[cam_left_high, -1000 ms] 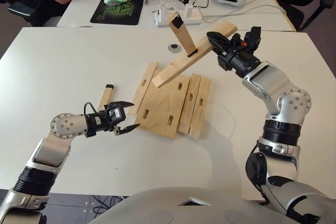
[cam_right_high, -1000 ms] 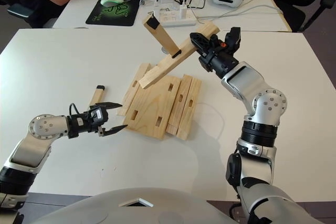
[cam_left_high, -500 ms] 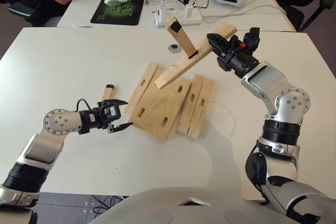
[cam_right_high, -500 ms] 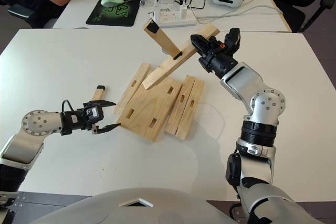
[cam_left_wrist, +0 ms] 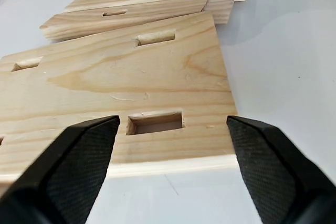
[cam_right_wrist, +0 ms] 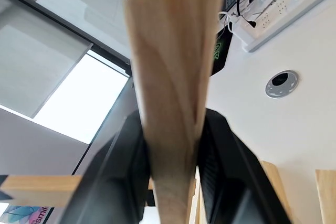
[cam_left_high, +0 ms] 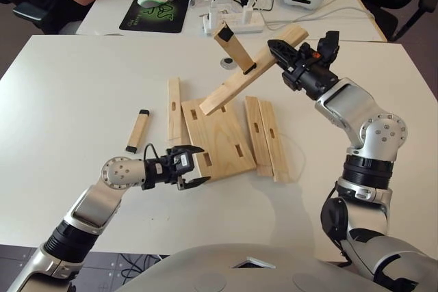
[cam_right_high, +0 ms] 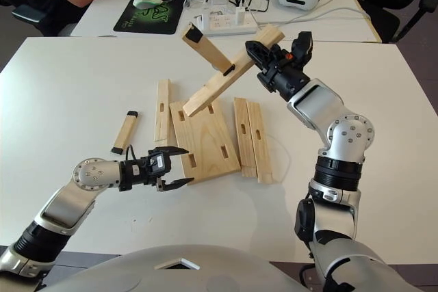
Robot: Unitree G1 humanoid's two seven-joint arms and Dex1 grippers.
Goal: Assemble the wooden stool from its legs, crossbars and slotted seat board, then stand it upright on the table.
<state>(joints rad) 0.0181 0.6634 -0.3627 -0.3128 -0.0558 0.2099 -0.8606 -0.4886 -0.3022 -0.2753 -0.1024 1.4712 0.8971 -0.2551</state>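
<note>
Assembly looks early. Most parts are loose on the tabletop [cam_left_high: 68, 80], and only one sub-piece seems to be joined so far.

The seat board [cam_left_high: 219, 138] lies flat in the middle of the frame, slots facing up. A single slotted bar [cam_left_high: 174, 109] is laid just beside its left edge, and a pair of slotted bars [cam_left_high: 265, 136] just beside its right edge. A short black-tipped stick [cam_left_high: 137, 133] sits apart at centre left.

The left end effector [cam_left_high: 204, 163] is spread wide and holds nothing. It's moving low at the board's near edge, lower centre of the frame. In the left wrist view the fingers [cam_left_wrist: 79, 156] frame one of the slots, but whether the wood is actually touched can't be told.

The right end effector [cam_left_high: 284, 56] is clamped on the upper end of a long bar [cam_left_high: 236, 87], which is held up in the air, slanting down toward the board's far edge, upper centre. A black-capped piece [cam_left_high: 233, 46] is joined by one end to that bar, sticking out from one side.

Best guess at the step in hand — the board gets steadied or gripped by the left side while the held sub-assembly is brought down to a slot. The next move needs the bar's free end squared up with a slot and the board kept from sliding.
</note>
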